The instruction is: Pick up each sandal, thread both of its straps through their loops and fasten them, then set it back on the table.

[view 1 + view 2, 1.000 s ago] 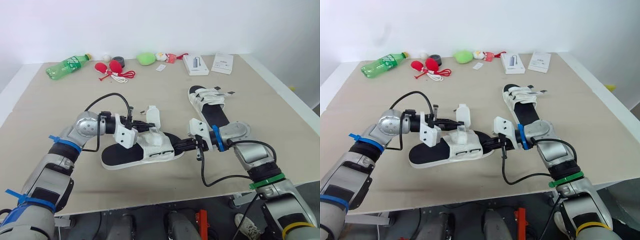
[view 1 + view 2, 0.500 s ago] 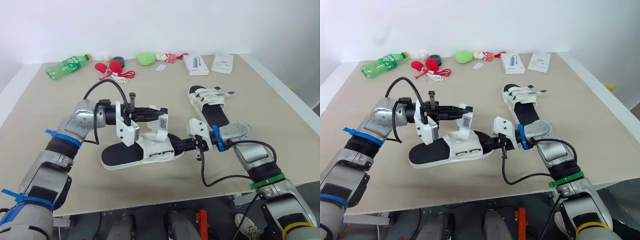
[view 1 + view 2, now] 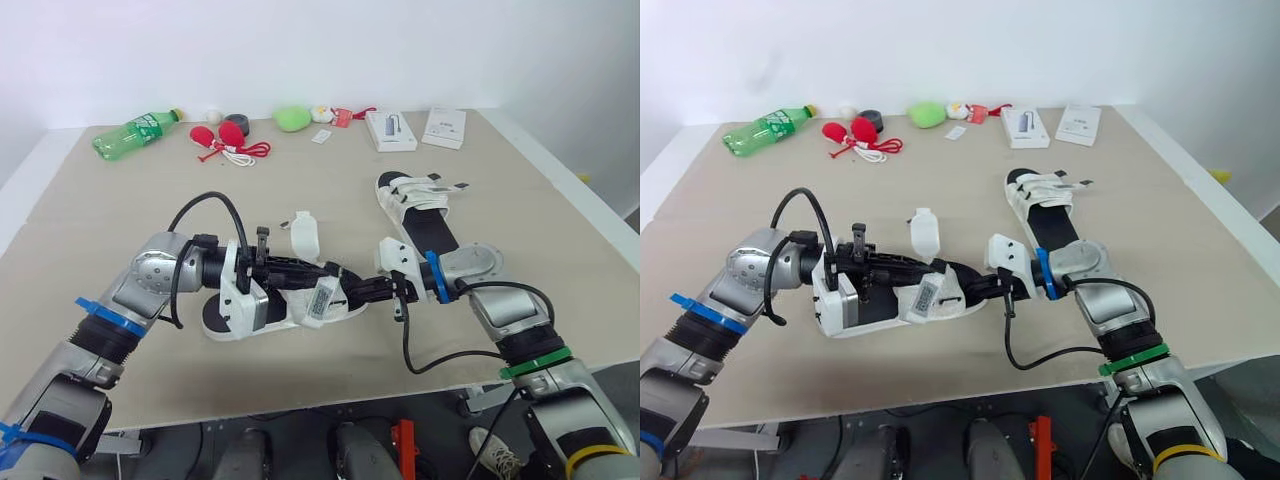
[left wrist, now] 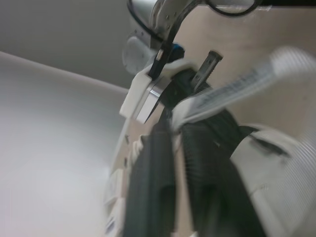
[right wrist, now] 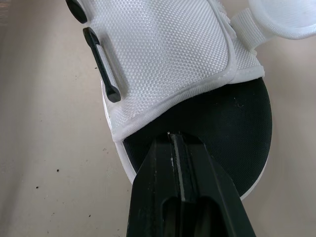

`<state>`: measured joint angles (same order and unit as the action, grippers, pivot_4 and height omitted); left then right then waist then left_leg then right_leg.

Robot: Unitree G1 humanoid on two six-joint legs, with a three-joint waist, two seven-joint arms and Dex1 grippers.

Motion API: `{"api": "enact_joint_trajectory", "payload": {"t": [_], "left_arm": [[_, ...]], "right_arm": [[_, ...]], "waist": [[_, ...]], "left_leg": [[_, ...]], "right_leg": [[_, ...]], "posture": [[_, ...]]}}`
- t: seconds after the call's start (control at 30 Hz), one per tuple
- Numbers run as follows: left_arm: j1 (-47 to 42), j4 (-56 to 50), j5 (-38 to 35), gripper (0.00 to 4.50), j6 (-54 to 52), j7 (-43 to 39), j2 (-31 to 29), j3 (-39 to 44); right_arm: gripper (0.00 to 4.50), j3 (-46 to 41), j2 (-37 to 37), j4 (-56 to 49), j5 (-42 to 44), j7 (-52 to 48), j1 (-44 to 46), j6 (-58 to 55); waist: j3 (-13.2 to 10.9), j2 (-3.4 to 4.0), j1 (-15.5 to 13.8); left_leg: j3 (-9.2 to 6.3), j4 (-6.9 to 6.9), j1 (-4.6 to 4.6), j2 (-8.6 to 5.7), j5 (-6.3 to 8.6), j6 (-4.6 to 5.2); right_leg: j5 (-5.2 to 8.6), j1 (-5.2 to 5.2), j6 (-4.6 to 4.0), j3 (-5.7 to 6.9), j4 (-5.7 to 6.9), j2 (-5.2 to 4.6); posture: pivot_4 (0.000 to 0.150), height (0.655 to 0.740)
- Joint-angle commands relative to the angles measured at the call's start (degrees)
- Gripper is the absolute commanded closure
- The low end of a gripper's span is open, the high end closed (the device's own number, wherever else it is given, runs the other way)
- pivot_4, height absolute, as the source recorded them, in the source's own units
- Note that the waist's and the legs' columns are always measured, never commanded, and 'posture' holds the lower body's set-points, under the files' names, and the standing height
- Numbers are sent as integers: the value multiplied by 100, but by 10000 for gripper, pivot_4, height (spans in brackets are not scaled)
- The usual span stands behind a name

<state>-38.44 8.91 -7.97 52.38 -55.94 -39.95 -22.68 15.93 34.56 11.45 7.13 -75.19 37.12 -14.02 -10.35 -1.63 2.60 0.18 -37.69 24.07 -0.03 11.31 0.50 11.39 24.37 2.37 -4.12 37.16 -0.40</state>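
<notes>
A white sandal with a black sole (image 3: 290,312) lies near the table's front edge. My left gripper (image 3: 325,280) reaches over it and is shut on one strap (image 3: 322,300), whose labelled end hangs down the near side. The other strap (image 3: 305,236) stands upright behind. My right gripper (image 3: 358,292) is shut on the toe end of the sole (image 5: 237,123), just under the white upper (image 5: 163,54) with its black loops (image 5: 101,64). The second sandal (image 3: 420,208) lies farther back on the right, its straps across it.
Along the far edge lie a green bottle (image 3: 135,130), red toys with a cord (image 3: 225,138), a green object (image 3: 292,117) and two white boxes (image 3: 392,129) (image 3: 445,126). The table's front edge (image 3: 300,400) runs close below the sandal.
My left gripper had lifted the strap above the sandal half a second ago. It has now come across, carrying the strap end over to the near side. The right arm has not moved.
</notes>
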Motion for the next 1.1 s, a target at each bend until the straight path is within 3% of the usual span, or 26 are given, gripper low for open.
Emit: {"api": "enact_joint_trajectory", "payload": {"t": [0.03, 0.17, 0.2, 0.27, 0.43, 0.57, 0.7, 0.97, 1.1], "left_arm": [[4, -320, -138, 21472, 107, -124, -45, 121], [7, -318, -2, 2763, 366, -12, 37, 303], [-8, -284, 43, 396, 418, 56, 56, 387], [-52, -136, 71, 396, 370, 141, 50, 546], [117, 94, -556, 396, -2071, -24, -152, 832], [921, -1113, -1858, 396, -4818, -698, -834, 887], [1477, -2234, -2960, 396, -6779, -563, -1189, 1220], [2089, -3279, -5053, 396, -9773, -223, -1895, 2224], [2436, -3616, -5183, 396, -10303, -446, -2248, 2232]], "right_arm": [[45000, 19, 10, 18, -19, -59, 110, 39], [45000, 33, -2, 65, -32, -78, 129, 67], [45000, 36, -6, 78, -34, -85, 137, 75], [45000, 41, -20, 119, -43, -103, 164, 92], [45000, 54, -82, 234, -77, -135, 236, 148], [45000, 63, -112, 277, -89, -174, 245, 178], [45000, 63, -136, 346, -101, -186, 284, 210], [45000, 12, -170, 393, -98, -162, 297, 243], [45000, 37, -155, 336, -100, -194, 223, 241]], "waist": [[0, 0, -1], [0, 0, -3], [0, 0, -3], [0, 0, -3], [0, 0, 10], [-1, 1, 45], [-2, -2, 20], [-2, -1, 16], [-2, -1, 15]], "left_leg": [[0, 0, 0, 0, 0, 0], [1, 0, 0, 0, 0, 0], [1, -1, -1, 0, -1, 0], [2, 0, -1, 0, -1, 0], [1, -1, -3, 5, -1, 1], [3, 8, -3, 22, 0, 0], [-8, 15, -1, 32, 4, -6], [-7, 14, -11, 59, 3, -7], [-5, 24, -17, 63, 5, -9]], "right_leg": [[0, 0, 0, 0, 0, 0], [-2, 0, 2, -1, 0, 0], [-2, 0, 2, -2, 0, 0], [-3, 0, 2, -2, 0, 0], [-3, -1, 3, -1, 0, 11], [4, 7, -7, -1, 1, 25], [16, 9, -20, 15, 1, 26], [27, 2, -42, 21, 3, 52], [38, 5, -61, 20, 4, 58]], "posture": [[1500, 7400], [1500, 7400], [1500, 7400], [1500, 7400], [1500, 7400], [1500, 7400], [1500, 7400], [1500, 7400], [1500, 7400]]}}
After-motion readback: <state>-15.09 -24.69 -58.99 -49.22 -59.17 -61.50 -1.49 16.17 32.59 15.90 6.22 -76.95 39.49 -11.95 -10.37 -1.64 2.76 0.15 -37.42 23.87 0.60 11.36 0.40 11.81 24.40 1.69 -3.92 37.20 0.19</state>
